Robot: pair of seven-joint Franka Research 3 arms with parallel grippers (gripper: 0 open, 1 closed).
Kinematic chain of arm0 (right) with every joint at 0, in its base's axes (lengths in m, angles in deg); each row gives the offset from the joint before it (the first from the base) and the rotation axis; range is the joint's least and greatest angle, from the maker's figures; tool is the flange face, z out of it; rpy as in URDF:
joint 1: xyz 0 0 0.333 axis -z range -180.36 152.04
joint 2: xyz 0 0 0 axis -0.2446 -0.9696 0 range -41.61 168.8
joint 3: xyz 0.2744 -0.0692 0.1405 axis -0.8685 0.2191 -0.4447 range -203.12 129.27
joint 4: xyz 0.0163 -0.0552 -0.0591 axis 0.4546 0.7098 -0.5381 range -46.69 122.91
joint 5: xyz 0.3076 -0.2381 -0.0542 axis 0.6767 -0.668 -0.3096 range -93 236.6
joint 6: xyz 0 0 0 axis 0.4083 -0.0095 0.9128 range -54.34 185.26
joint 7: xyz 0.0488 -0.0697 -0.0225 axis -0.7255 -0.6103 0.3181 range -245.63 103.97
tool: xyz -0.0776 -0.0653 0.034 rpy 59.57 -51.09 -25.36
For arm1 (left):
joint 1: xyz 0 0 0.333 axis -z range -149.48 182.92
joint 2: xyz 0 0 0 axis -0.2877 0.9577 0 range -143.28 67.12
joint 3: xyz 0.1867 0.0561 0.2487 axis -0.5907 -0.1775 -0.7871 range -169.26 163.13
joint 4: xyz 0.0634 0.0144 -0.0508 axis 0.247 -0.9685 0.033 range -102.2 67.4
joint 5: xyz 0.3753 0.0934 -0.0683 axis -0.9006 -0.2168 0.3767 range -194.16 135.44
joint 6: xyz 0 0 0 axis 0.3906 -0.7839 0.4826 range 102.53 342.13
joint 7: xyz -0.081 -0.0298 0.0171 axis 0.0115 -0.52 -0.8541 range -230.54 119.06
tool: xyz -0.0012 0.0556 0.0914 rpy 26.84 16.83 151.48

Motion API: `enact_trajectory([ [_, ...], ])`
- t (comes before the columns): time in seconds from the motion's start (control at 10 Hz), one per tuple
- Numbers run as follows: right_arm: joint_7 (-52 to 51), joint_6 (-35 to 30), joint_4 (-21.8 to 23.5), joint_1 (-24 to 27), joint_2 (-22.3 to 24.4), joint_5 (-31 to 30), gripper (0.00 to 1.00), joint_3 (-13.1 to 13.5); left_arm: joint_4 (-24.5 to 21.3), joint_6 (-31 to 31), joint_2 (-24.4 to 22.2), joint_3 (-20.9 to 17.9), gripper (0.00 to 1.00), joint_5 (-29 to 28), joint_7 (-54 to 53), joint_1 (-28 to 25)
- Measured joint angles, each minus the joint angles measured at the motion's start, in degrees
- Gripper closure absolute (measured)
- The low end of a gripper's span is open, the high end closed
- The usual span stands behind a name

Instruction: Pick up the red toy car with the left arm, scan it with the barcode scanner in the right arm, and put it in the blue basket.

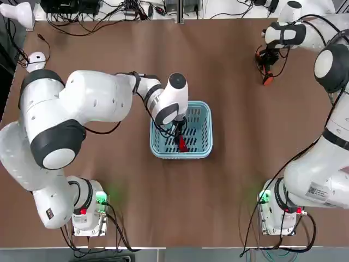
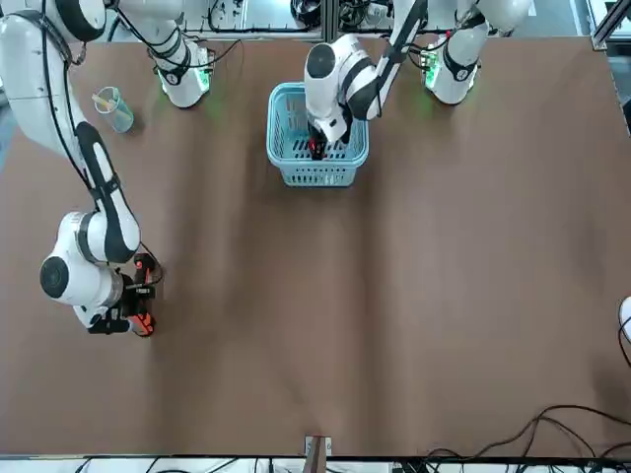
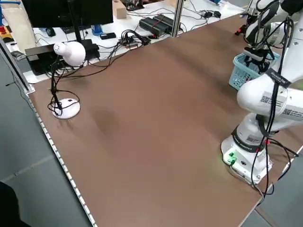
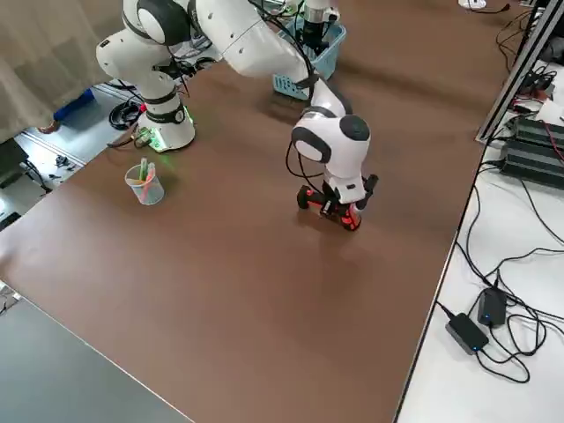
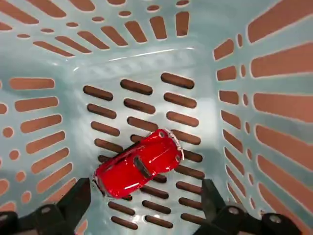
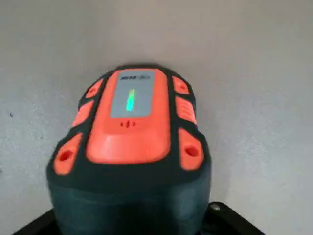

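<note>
Brown table (image 1: pixel 109 180): red toy car (image 5: pixel 138 163) in blue basket (image 1: pixel 203 112) (left fingers (image 5: pixel 78 198) apart).

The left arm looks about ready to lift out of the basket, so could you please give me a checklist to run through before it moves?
1. Red toy car lying on the blue basket floor: ok.
2. Left gripper fingers open, apart from the car: ok.
3. Car upright on its wheels: ok.
4. Basket standing flat on the table: ok.
5. Right gripper opening around the barcode scanner, far from the basket: ok.
6. Scan registered: cannot tell.
</note>
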State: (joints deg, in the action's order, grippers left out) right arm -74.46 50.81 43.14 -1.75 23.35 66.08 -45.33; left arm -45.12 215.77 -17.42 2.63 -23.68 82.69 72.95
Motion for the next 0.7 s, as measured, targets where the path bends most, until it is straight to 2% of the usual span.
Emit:
enact_trajectory([
  [0.1,-0.01,-0.02,-0.4,0.01,0.02,-0.02,0.34,0.0,0.85,-1.05,-0.32,-0.08,0.0,0.0,0.0,-0.01],
  [0.4,-0.04,-1.63,-2.36,0.0,0.08,-0.05,0.21,-0.02,7.6,-8.93,-2.71,-0.65,0.0,-0.11,-1.09,-2.0],
  [0.6,-0.04,-11.67,-9.01,-0.05,0.45,-0.07,0.14,-0.14,12.77,-16.18,-4.68,-0.77,0.0,-0.21,-3.77,-4.36],
  [0.7,-0.04,-16.52,-12.59,-0.12,0.99,-0.07,0.03,-0.31,13.86,-18.65,-6.12,-0.79,0.0,-0.28,-5.3,-4.94],
])
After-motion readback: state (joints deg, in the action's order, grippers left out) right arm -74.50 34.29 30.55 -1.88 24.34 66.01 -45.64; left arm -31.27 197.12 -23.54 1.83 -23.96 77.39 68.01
